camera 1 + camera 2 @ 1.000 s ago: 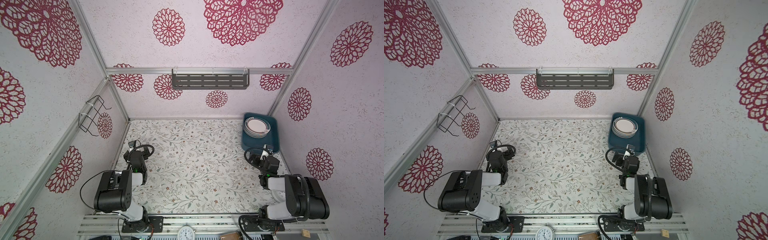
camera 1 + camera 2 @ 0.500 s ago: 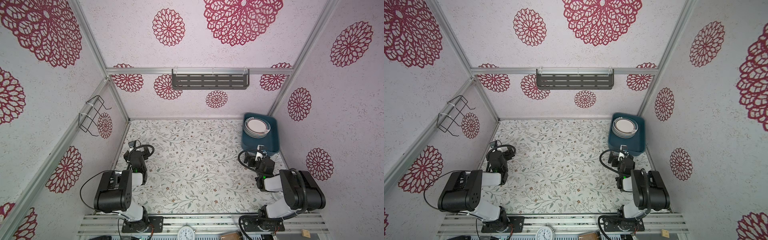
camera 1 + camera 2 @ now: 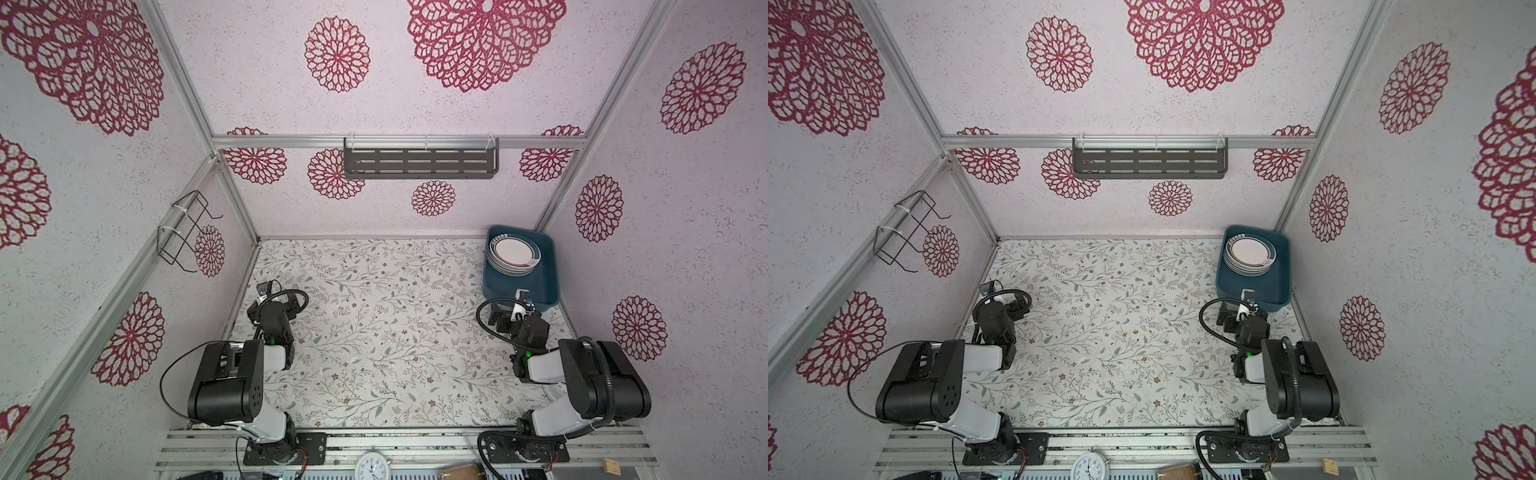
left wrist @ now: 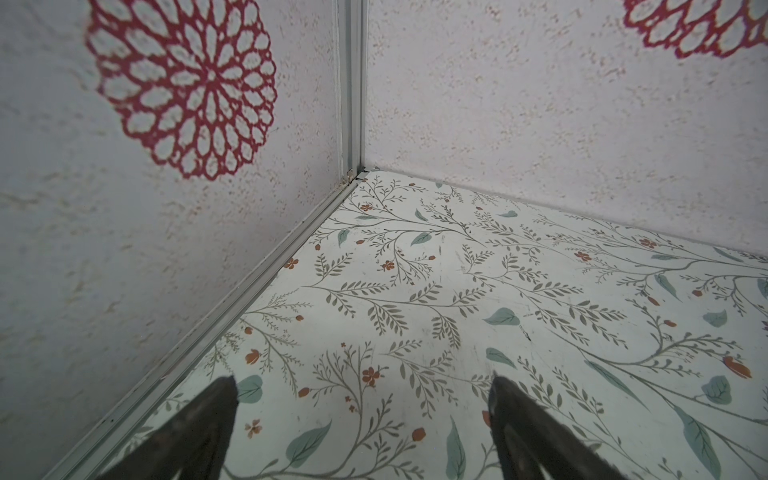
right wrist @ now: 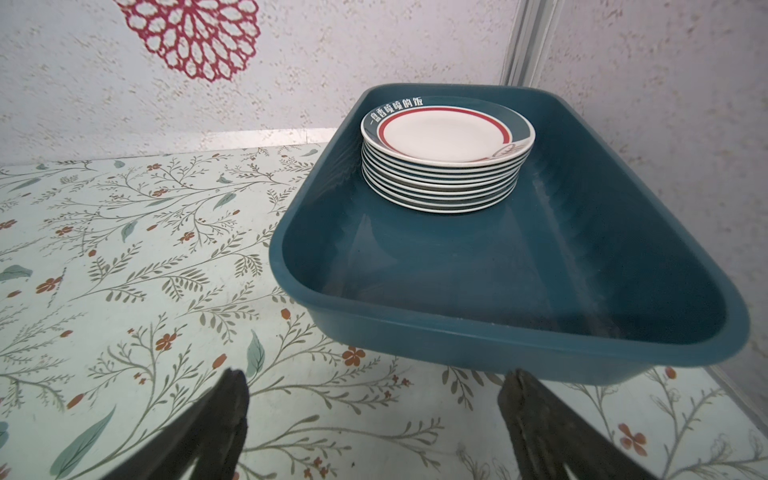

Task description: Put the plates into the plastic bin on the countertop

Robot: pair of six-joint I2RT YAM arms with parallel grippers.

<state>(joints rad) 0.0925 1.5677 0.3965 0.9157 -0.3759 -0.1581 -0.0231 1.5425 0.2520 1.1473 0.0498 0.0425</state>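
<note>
A stack of several white plates (image 3: 514,257) (image 3: 1250,255) with dark-green rims stands in the far end of the dark teal plastic bin (image 3: 519,289) (image 3: 1254,287), at the back right corner of the leafy countertop (image 3: 382,324). In the right wrist view the top plate (image 5: 446,139) shows a red ring, and the bin's near half (image 5: 498,270) is bare. My right gripper (image 3: 503,318) (image 5: 374,376) is open and empty, low over the countertop just short of the bin's near wall. By the left wall, the left gripper (image 3: 291,301) (image 4: 362,380) is open and empty too.
A grey slotted shelf (image 3: 419,163) hangs on the back wall and a black wire rack (image 3: 187,232) on the left wall. A white clock (image 3: 372,467) sits at the front rail. Walls close in on three sides.
My right gripper has drawn slightly to the left, away from the bin's near end. The left arm and the plates have not moved.
</note>
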